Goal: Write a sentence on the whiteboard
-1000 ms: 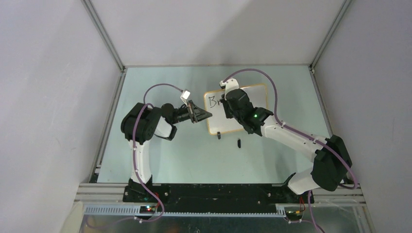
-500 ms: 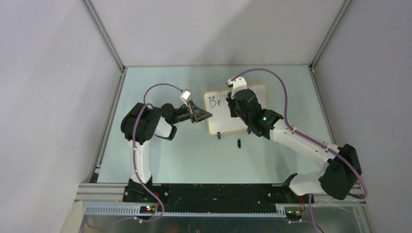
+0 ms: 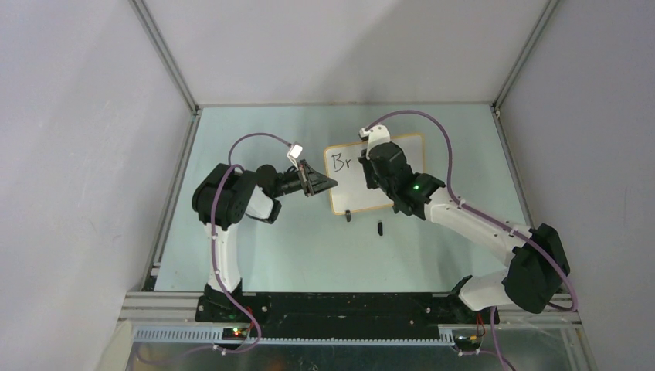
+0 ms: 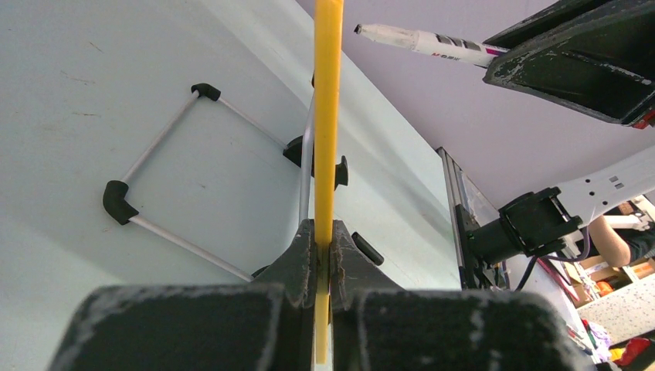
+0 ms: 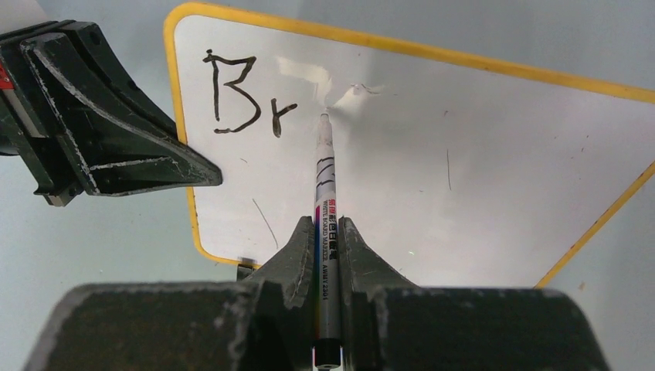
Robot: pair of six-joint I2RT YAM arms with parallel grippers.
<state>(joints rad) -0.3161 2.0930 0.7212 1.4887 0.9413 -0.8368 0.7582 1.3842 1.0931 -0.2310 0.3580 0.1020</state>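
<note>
You had the left tool [image 4: 324, 236] clenched on the whiteboard [image 5: 463, 185] frame, holding it on the worktop [image 3: 255, 255]. Your right tool [image 5: 326, 232] grasped the marker [image 5: 325, 185], its tip just right of "Br". The sentence [image 5: 247, 100] was barely begun, and the next move likely called for an "a" beside the "r".

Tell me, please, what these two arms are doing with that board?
They are writing on the whiteboard. The left fingers are shut on its yellow-framed left edge, steadying it, while the right fingers grip a marker pointed at the board. Only "Br" is written so far, and the marker tip sits just right of the r, seemingly a little off the surface.
</note>
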